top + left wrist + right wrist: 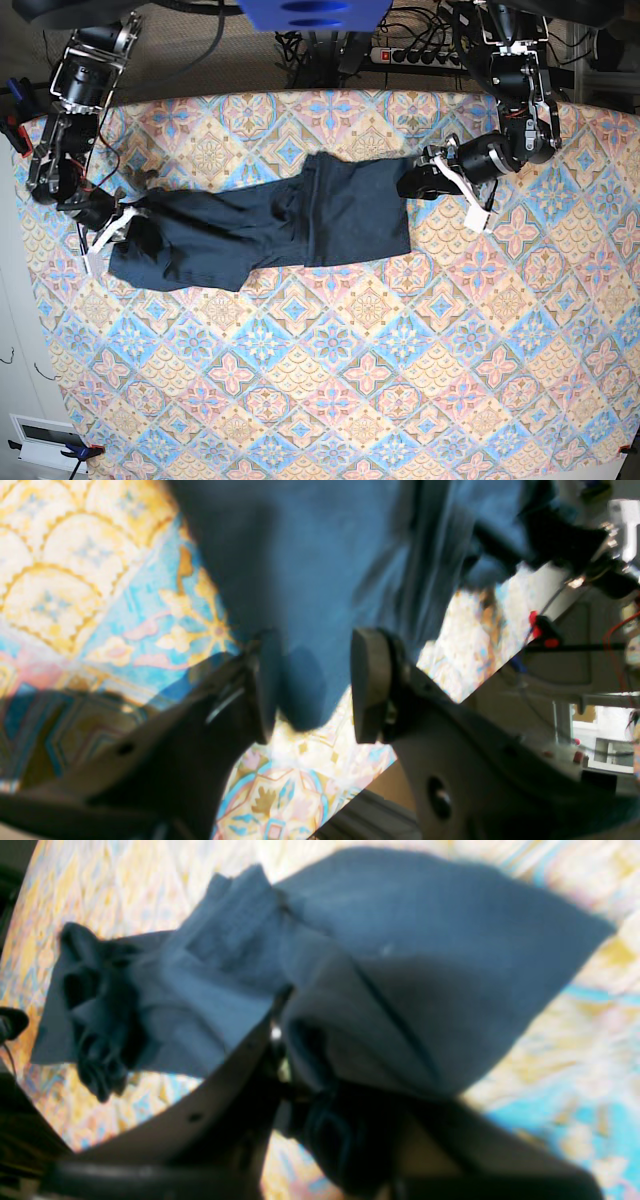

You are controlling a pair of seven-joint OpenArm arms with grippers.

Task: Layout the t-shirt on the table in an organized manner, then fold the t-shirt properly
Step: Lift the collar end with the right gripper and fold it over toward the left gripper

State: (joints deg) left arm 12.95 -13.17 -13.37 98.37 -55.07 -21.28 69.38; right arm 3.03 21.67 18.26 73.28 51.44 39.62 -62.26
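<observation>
A wide table (360, 400) covered in pastel blue, pink and cream diamond tiles fills the room's floor space, with cables along its far edge. A dark navy t-shirt (300, 225) lies stretched lengthwise across the far half, rumpled and bunched toward the left. At the scene's right end, the left gripper (310, 690) has its two pads apart with a fold of shirt fabric hanging between them. At the left end, the right gripper (287, 1060) is clamped on a gathered bunch of the shirt, cloth draping over its fingers.
</observation>
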